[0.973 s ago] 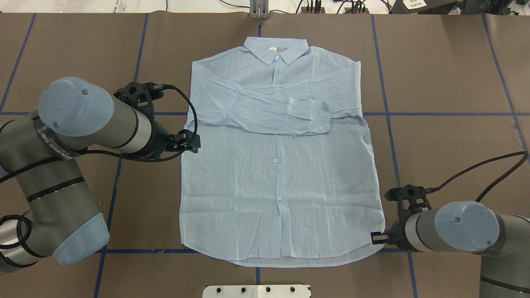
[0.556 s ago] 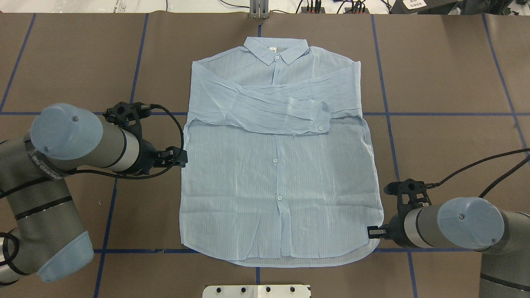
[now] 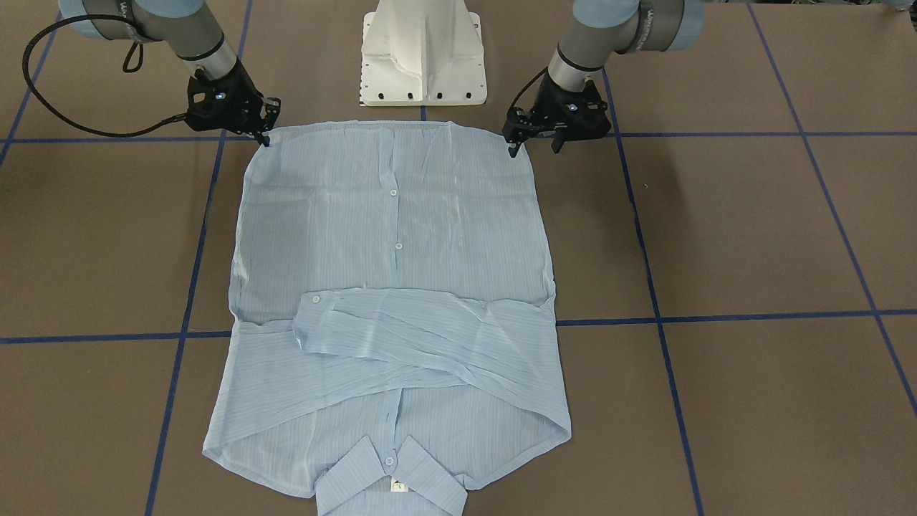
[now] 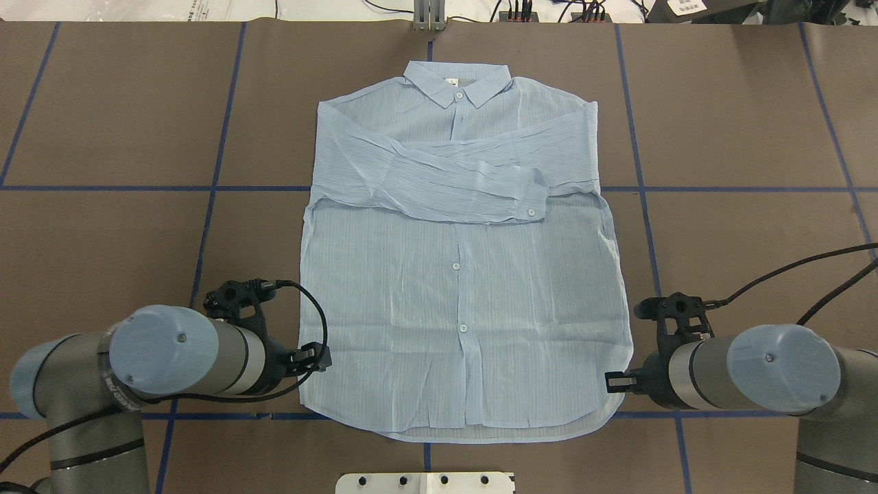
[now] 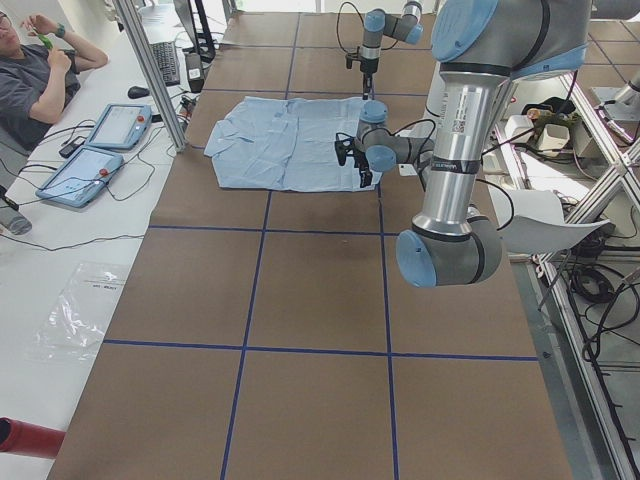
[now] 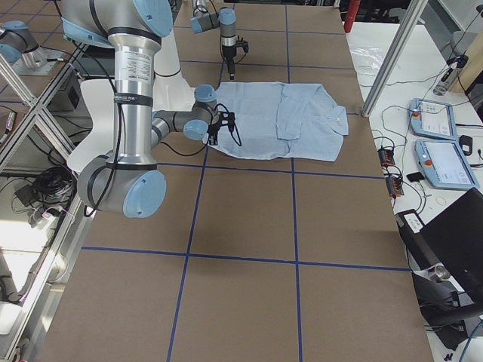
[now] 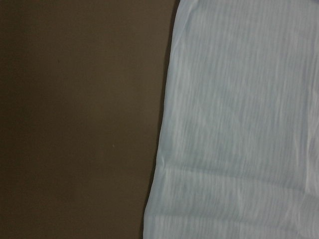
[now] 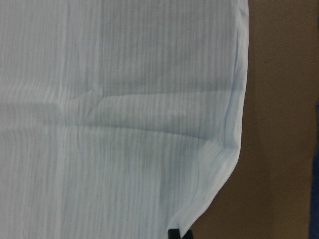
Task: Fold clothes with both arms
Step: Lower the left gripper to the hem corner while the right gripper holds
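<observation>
The shirt [image 4: 459, 309] lies flat, buttons up, in the middle of the table [image 4: 741, 137], collar [image 4: 456, 82] away from the robot and hem [image 4: 453, 431] toward it. The sleeves [image 4: 466, 195] are crossed over the chest, so you are left, I judge, with the bottom-up fold. Hence the placing at the hem corners: the left gripper [image 3: 534, 143] hovers just outside its corner, fingers spread, ready to bite. The right gripper [image 4: 615, 383] has a tip at the opposite corner's edge, but you cannot tell whether it pinches cloth. Match both grips before lifting, or the thin fabric will skew.
</observation>
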Controlling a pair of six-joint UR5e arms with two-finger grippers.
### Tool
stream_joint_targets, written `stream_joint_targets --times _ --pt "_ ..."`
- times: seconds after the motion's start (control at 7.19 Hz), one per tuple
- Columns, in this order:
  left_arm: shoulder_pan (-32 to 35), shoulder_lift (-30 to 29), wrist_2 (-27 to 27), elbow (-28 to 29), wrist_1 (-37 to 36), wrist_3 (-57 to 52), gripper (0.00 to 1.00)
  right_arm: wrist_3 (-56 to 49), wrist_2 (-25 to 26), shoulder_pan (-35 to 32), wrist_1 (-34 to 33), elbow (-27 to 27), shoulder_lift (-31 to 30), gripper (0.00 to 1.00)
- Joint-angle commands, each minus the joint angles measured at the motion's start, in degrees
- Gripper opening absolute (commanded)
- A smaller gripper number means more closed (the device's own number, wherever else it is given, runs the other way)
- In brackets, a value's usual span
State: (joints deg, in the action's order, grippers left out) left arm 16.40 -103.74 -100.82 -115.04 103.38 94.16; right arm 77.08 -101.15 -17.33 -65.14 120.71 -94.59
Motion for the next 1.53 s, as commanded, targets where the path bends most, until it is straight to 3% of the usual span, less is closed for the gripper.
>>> stream_joint_targets --times 0.0,0.28,0.97,1.39 --pt "-2.4 -1.0 0.4 1.0 -2.5 1.3 0.75 0.0 0.0 -0.1 0.0 0.2 -0.1 0.0" --pt "-3.1 -1.3 0.4 1.7 -2.5 1.2 0.67 0.0 0.0 -0.2 0.0 0.3 -0.1 0.0" --pt "-3.4 -1.8 1.5 3.3 -2.6 0.7 0.6 -0.1 -0.2 -0.6 0.0 0.2 -0.1 0.0" --pt "-3.7 -2.3 1.5 3.9 -2.7 0.8 0.43 0.0 -0.4 -0.8 0.0 0.2 -0.2 0.0"
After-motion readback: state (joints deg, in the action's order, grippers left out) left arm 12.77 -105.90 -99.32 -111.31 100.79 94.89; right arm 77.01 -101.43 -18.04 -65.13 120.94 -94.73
